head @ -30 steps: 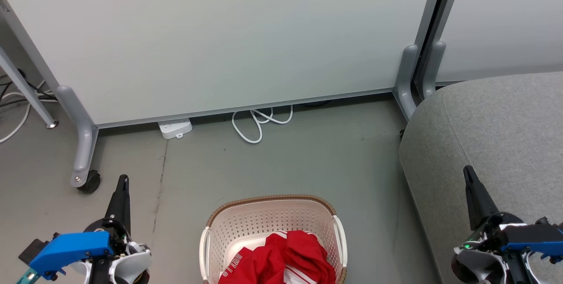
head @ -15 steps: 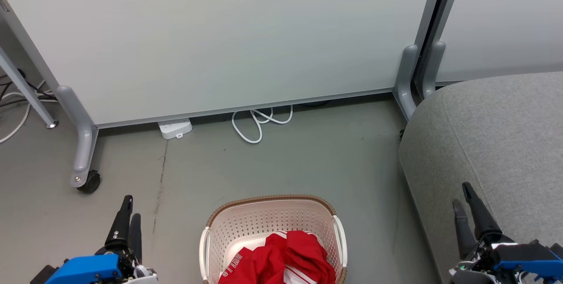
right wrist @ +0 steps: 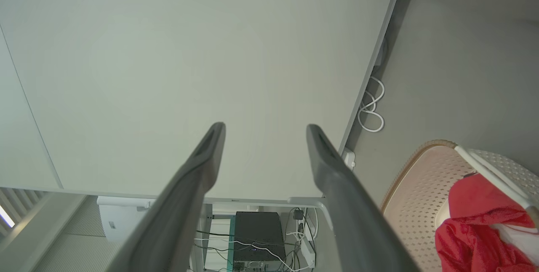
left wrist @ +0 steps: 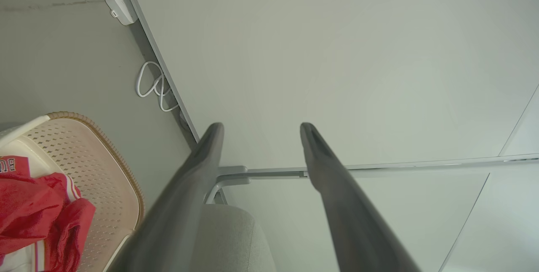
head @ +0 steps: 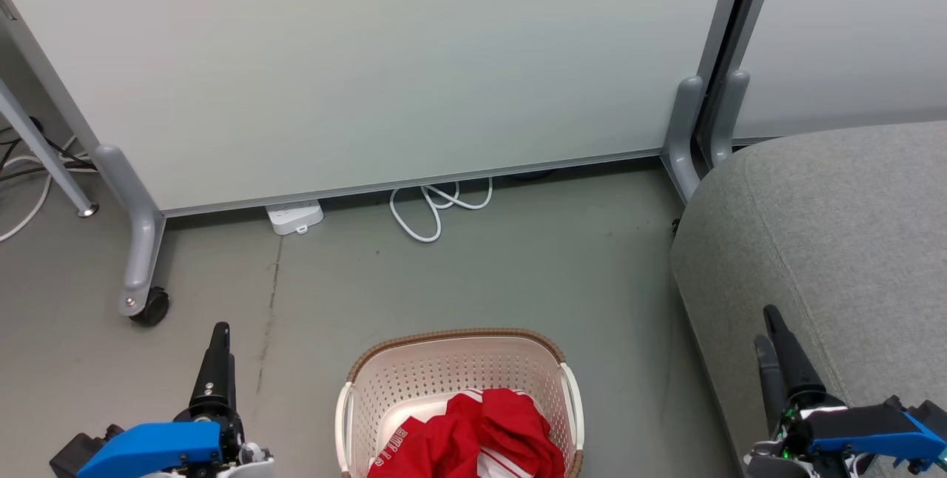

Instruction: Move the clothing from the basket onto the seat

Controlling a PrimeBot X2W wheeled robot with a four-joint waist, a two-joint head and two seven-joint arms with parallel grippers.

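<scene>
From my station I see the basket (head: 457, 332) standing on the grey floor (head: 518, 263) at the bottom middle of the head view, its near part cut off by the frame edge. The clothing (head: 492, 433) lies crumpled inside it, a red heap with white lettering on one fold and a white striped panel showing low down. None of it is on the seat (head: 851, 226), which sits to the basket's right with a strip of bare floor between them. My left gripper (head: 220, 331) hangs over the floor just left of the basket, pointing up the picture, touching nothing. My right gripper (head: 765, 324) shows against the near edge of the seat; I cannot tell whether it is above the fabric or brushing it. In the left wrist view the two dark fingers (left wrist: 202, 166) stand wide apart with nothing between them, only the pale partition panel (head: 370, 56) behind. In the right wrist view the fingers (right wrist: 332, 179) are spread just as wide and grip nothing either. Both wrist views catch a corner of the basket with red fabric in it, well off to the side of the fingers. Along the foot of the panel lie a looped white cable (head: 436, 210) and a white power strip (head: 295, 215).
</scene>
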